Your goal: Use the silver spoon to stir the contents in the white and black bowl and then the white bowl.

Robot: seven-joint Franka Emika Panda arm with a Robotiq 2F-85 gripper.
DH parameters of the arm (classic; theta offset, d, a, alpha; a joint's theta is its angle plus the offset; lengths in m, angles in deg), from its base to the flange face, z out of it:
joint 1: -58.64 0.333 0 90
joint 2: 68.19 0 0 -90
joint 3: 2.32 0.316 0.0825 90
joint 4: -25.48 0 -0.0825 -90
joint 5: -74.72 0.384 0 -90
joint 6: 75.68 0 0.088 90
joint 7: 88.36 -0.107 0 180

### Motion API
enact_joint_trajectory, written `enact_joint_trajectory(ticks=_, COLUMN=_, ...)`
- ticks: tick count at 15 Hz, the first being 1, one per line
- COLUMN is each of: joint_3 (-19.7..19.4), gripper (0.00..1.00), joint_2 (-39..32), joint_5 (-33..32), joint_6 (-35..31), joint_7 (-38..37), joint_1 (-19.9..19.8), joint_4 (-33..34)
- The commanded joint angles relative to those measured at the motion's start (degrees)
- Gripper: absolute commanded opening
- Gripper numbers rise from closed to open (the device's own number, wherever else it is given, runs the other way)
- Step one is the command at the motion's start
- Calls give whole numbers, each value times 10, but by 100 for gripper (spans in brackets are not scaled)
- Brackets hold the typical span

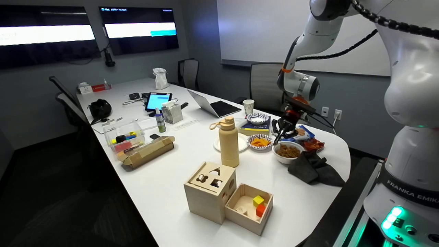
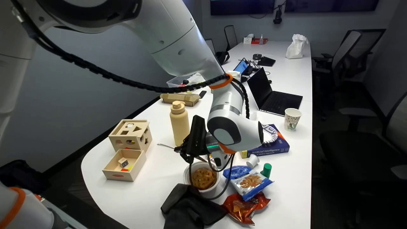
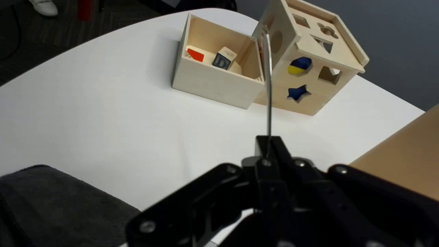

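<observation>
My gripper (image 3: 270, 140) is shut on the silver spoon (image 3: 269, 89), which juts out past the fingertips, its far end blurred. In an exterior view the spoon (image 2: 165, 145) points away from the bowls, roughly level above the table. The white bowl (image 1: 282, 159), holding orange-brown contents, stands just below and beside the gripper (image 1: 278, 136). Beside it is the white and black bowl (image 1: 252, 145), patterned, with yellow-orange contents; in an exterior view the arm mostly hides it. Neither bowl shows in the wrist view.
A tan bottle (image 1: 229, 144) and a wooden shape box (image 1: 211, 192) with an open tray (image 1: 248, 223) stand nearby. A dark cloth (image 2: 190, 206), snack bags (image 2: 244, 206) and a blue book (image 2: 273, 146) surround the bowls. Another patterned bowl (image 1: 258, 118) rests on the book.
</observation>
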Motion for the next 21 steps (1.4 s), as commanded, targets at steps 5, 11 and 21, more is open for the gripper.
enact_joint_trajectory(ticks=5, joint_3=-17, gripper=1, joint_2=23, joint_5=11, joint_6=-7, joint_7=-1, joint_1=1, joint_4=-48)
enact_joint_trajectory(ticks=11, joint_3=-10, gripper=1, joint_2=-13, joint_5=24, joint_6=-19, joint_7=-22, joint_1=8, joint_4=-26)
enact_joint_trajectory(ticks=21, joint_3=-26, gripper=1, joint_2=-20, joint_5=28, joint_6=-107, joint_7=-90, joint_1=23, joint_4=-38)
